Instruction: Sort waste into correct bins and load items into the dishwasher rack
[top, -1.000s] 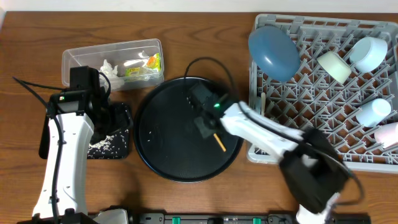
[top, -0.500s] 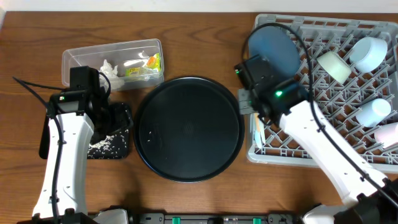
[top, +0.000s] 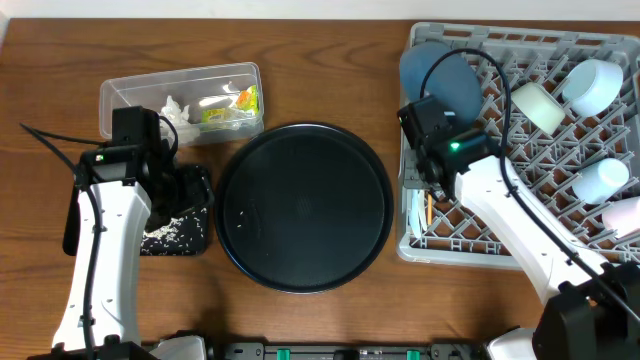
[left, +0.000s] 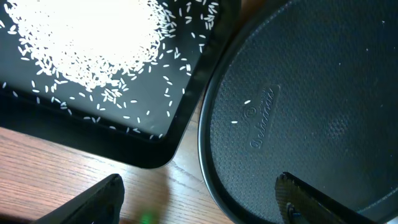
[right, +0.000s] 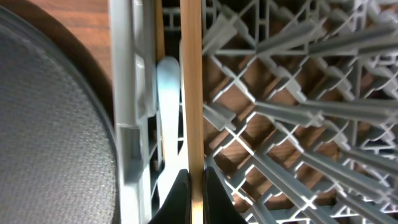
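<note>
Swung over from the round tray (top: 305, 205), the right arm now hangs above the left edge of the rack (top: 520, 37), and it has carried the chopstick (right: 191, 93) along. The left arm has not shifted.

The right pincer (right: 194, 186) is clamped tight on the chopstick's middle, one finger on each side. From the wrist view the orange stick runs straight ahead, just inside the rack's left wall and parallel to it. A white utensil (right: 166, 112) lies right beside it, between stick and wall. Whether the stick's far end touches the lattice I cannot tell. From overhead, a short orange length shows below the pincer, in the same lane along the rack's left side.

The left pincer (left: 198, 183) hovers with its jaws spread wide and nothing between them, above the spot where the corner of the black bin (left: 180, 124) nears the round tray's rim. Rice (left: 93, 50) is heaped in that bin, and a couple of grains lie on the round tray.

The tub (top: 120, 95) behind the bin holds tissue (top: 178, 108) and the wrapper (top: 240, 100). The plate (top: 440, 80) stands at the rack's far left corner.
</note>
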